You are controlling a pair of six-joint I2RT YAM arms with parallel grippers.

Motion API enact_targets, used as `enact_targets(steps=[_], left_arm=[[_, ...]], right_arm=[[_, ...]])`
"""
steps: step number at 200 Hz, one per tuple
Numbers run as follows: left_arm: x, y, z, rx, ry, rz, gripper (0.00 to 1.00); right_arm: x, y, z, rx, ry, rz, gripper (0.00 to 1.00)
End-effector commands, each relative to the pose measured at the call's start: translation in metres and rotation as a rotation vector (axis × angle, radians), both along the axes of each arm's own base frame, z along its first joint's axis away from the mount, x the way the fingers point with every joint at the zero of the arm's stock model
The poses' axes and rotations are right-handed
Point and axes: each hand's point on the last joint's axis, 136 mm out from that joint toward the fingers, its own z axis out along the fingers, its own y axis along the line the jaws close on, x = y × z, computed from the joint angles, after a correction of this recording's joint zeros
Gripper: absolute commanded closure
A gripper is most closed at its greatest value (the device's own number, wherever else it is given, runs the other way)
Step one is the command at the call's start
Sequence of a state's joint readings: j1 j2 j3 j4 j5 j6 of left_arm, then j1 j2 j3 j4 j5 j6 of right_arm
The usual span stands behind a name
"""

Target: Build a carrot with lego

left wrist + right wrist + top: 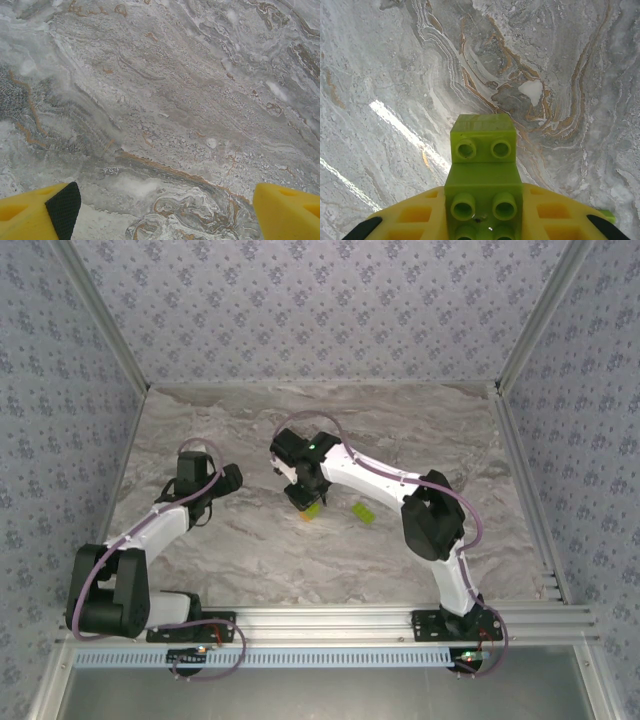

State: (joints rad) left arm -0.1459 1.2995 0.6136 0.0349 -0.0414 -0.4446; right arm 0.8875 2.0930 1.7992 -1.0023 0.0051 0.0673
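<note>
- The marble-patterned tabletop (250, 550) is grey-white with thin rust-brown veins curling across it; a bright streak of reflected light crosses it in the right wrist view.
- The back wall (320, 310) carries grey-blue wallpaper with a small repeated floral print, as do the left wall (50, 440) and the right wall (595, 440).
- Slanted aluminium posts (100, 315) run up the two back corners.
- An aluminium rail (330, 618) lies along the table's near edge.
- A white slotted strip (330, 657) sits just below that rail.
</note>
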Motion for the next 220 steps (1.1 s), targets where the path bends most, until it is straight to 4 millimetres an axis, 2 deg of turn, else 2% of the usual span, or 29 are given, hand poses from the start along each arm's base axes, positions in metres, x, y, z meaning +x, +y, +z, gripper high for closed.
enact_targets(steps=[1,45,61,74,178,220], left_arm=[[0.005,0.000,0.008,0.008,-0.033,-0.008,0.09],[0.005,0.000,0.008,0.009,-0.033,-0.008,0.09],[0.005,0.000,0.009,0.009,-0.034,-0.009,0.09],[0.005,0.000,0.008,0.009,-0.034,-0.009,0.09],[0.005,0.000,0.008,0.008,-0.032,-0.010,0.09],[0.005,0.000,0.007,0.009,-0.030,-0.010,0.09]], right_arm=[[-0.051,-0.043,-0.079,-0.241,0.299,0.005,0.72],[-0.013,-0.023,-0.005,-0.125,0.186,0.003,0.71],[-0.005,-0.019,0.013,-0.097,0.152,-0.003,0.71],[-0.001,-0.018,0.021,-0.082,0.140,-0.009,0.71],[0.017,-0.021,0.021,-0.022,0.047,-0.109,0.71],[0.013,-0.024,0.013,-0.023,0.044,-0.120,0.70]])
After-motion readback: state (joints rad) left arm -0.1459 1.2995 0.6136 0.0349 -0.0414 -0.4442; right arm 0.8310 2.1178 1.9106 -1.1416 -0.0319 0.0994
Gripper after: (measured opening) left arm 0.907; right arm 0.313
